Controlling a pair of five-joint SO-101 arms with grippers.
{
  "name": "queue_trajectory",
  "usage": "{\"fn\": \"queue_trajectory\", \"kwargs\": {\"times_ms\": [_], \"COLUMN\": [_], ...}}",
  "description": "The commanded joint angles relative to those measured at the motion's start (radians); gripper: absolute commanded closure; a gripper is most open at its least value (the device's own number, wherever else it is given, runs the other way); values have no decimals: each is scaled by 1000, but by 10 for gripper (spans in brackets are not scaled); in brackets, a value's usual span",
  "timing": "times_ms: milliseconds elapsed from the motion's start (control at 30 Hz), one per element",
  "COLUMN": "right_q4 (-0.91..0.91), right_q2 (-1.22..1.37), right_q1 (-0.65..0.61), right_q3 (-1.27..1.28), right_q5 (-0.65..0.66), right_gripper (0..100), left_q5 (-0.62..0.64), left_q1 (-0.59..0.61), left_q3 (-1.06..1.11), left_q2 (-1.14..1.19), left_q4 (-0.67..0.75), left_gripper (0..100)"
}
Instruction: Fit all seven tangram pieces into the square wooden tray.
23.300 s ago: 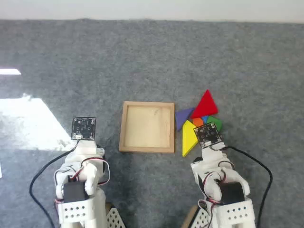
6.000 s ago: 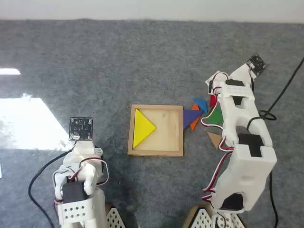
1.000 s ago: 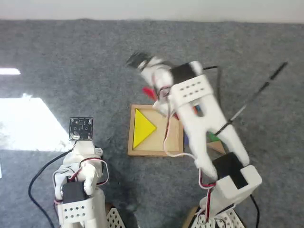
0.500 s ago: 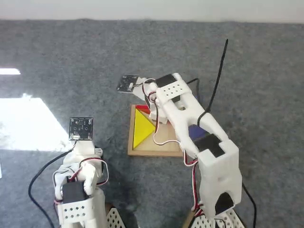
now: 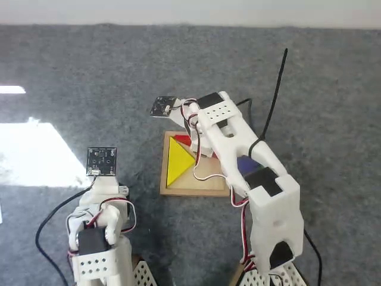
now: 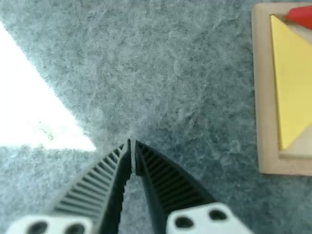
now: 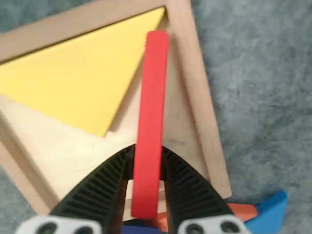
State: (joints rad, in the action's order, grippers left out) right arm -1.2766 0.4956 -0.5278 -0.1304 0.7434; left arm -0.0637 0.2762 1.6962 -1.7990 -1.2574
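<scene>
The right claw (image 7: 148, 150) is clamped on the red piece (image 7: 155, 87), which stands on edge between the two black fingers (only its thin side faces the wrist camera). The piece hangs over the square wooden tray (image 7: 197, 97), close to the far wall, and its far end reaches toward the corner beside a tip of the yellow triangle (image 7: 83, 83). Whether the red piece touches the tray floor cannot be told.

The yellow triangle lies flat inside the tray, with its long edge against the wall on the left arm's side. The tray sits on the grey table (image 5: 89, 77) between the two arms. A blue piece (image 7: 270, 209) and an orange piece (image 7: 239, 212) lie on the table just outside the tray, on the right arm's side.

The left claw (image 6: 132, 144) is closed with nothing in it, its fingertips together above bare table, well apart from the tray's near wall.
</scene>
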Motion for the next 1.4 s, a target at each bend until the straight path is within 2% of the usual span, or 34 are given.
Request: {"fn": "queue_trajectory", "kwargs": {"times_ms": [0, 233, 300, 367, 500, 733, 867, 1067, 1167, 1367], "right_q4": [-25, 18, 59, 93, 99, 5, -12, -74, -84, -137], "right_q2": [-24, -24, -22, -24, -30, -96, -117, -114, -114, -125], "right_q1": [18, 13, 16, 13, 2, -15, -76, -124, -133, -133], "right_q3": [-54, -77, -89, -97, -118, -133, -129, -127, -127, -133], "right_q5": [-250, -1096, -1272, -1375, -1491, -1723, -1738, -1745, -1789, -1795], "right_gripper": [991, 991, 991, 991, 990, 989, 974, 834, 832, 832], "left_q5": [2, 2, 2, 2, 2, 2, 2, 2, 2, 2], "left_q1": [8, 8, 8, 8, 8, 8, 8, 8, 8, 8], "left_q3": [-13, -13, -13, -13, -13, -13, -13, -13, -13, -13], "left_q2": [-18, -18, -18, -18, -18, -18, -18, -18, -18, -18], "left_q4": [-3, -3, -3, -3, -3, -3, -3, -3, -3, -3], "left_gripper": [986, 986, 986, 986, 986, 986, 986, 986, 986, 986]}}
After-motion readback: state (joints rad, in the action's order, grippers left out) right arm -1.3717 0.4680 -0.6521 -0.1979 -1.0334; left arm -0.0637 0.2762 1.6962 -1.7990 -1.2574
